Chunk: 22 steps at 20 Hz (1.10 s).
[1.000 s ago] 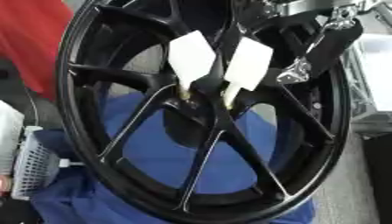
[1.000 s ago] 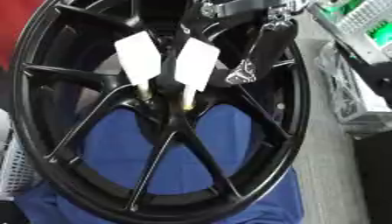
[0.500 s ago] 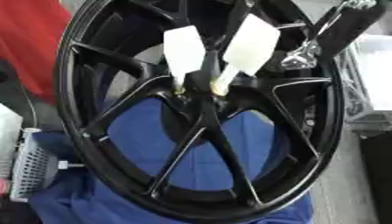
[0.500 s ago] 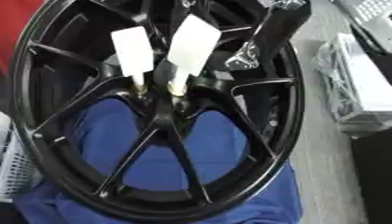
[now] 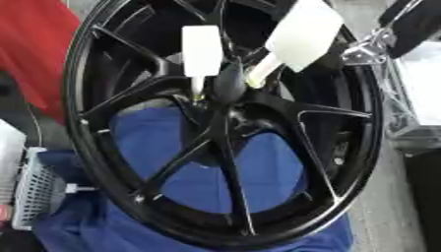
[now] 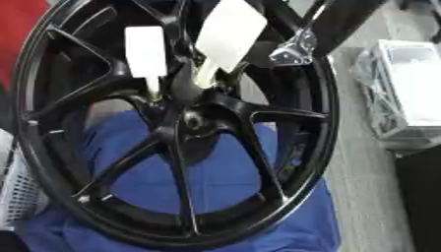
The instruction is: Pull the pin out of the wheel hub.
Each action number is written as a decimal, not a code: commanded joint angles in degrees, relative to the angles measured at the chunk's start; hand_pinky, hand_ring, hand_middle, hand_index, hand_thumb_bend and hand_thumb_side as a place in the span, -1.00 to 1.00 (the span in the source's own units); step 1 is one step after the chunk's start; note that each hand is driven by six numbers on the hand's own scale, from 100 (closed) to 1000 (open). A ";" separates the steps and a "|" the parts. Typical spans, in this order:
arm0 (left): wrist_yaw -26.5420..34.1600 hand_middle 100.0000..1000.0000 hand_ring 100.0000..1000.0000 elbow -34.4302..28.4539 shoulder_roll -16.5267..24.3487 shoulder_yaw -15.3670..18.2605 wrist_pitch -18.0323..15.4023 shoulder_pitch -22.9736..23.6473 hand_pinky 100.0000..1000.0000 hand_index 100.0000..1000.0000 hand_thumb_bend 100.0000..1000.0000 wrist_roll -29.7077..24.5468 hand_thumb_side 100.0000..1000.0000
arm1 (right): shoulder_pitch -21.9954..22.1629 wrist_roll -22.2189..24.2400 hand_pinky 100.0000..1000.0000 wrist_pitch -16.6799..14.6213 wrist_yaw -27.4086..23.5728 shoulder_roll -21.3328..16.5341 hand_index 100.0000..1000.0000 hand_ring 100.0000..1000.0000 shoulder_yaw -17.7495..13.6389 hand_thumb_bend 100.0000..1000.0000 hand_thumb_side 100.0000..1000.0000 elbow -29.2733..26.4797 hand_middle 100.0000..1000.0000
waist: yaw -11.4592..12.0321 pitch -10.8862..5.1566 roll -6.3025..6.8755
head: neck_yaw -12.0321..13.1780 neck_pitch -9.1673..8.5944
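Although the black wheel (image 5: 224,123) fills the left eye view, standing on blue cloth (image 5: 215,167), its hub (image 5: 226,106) sits just above frame centre with two white-handled pins at it: the left pin (image 5: 201,51) seated upright, the right pin (image 5: 297,37) pulled out and leaning toward the upper right. The right arm (image 5: 413,22) enters at the upper right corner, beside a silver bracket (image 5: 366,47); whether its hand's fingers are apart or together cannot be told. A white basket (image 5: 34,192) shows at lower left. In the right eye view the same layout holds, the tilted pin (image 6: 228,32) running to the top edge and the arm (image 6: 349,19) reaching in over the rim (image 6: 323,113). The left hand appears in neither view. Risk, as judged: a pull off the seated pin's axis could jam it or rock the standing wheel. The left pin's tip inside the hub is hidden.
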 commanded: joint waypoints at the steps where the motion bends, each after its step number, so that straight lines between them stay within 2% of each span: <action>1: 0.12 0.12 0.35 -1.22 0.87 0.60 -0.16 -0.11 0.48 0.39 -0.31 0.38 0.05 | 1.34 -2.17 0.59 0.87 -1.85 -4.31 -0.22 0.34 -4.16 -1.00 -1.00 -2.41 -0.38 | -0.37 -1.83 0.68 | 0.56 0.05; 5: 0.00 0.12 0.35 -1.22 0.92 0.92 -0.28 0.19 0.48 0.39 -0.31 0.75 0.04 | 7.49 -8.28 0.60 0.55 -3.19 -7.92 -0.22 0.34 -10.35 -1.00 -1.00 -3.19 -0.38 | -1.20 -1.87 1.19 | 1.22 -0.52; 8: -0.11 0.12 0.35 -1.22 0.88 1.25 -0.45 0.42 0.48 0.39 -0.31 1.12 0.04 | 14.43 -14.23 0.60 -0.06 -2.72 -10.16 -0.22 0.34 -16.07 -1.00 -1.00 -3.24 -0.38 | -2.00 -1.89 1.95 | 1.67 -1.16; 11: -0.31 0.12 0.35 -1.22 0.94 1.70 -0.70 0.82 0.48 0.39 -0.30 1.59 0.04 | 21.94 -20.26 0.60 0.39 -0.80 -10.86 -0.20 0.33 -21.81 -1.00 -1.00 -3.17 -0.37 | -2.90 -1.91 2.89 | 2.52 -1.60; 16: -0.62 0.12 0.35 -1.22 0.87 2.47 -1.06 1.64 0.48 0.39 -0.30 2.57 0.04 | 33.45 -29.22 0.61 3.82 6.96 -8.79 -0.16 0.34 -29.82 -1.00 -1.00 -1.26 -0.33 | -4.48 -2.13 4.54 | 4.76 -2.87; 22: -0.87 0.12 0.35 -1.22 0.73 2.81 -1.30 1.76 0.48 0.39 -0.30 3.09 0.03 | 42.29 -33.87 0.61 8.36 16.62 -3.47 -0.02 0.38 -34.54 -1.00 -1.00 1.77 -0.19 | -5.44 -2.00 5.91 | 6.06 -4.05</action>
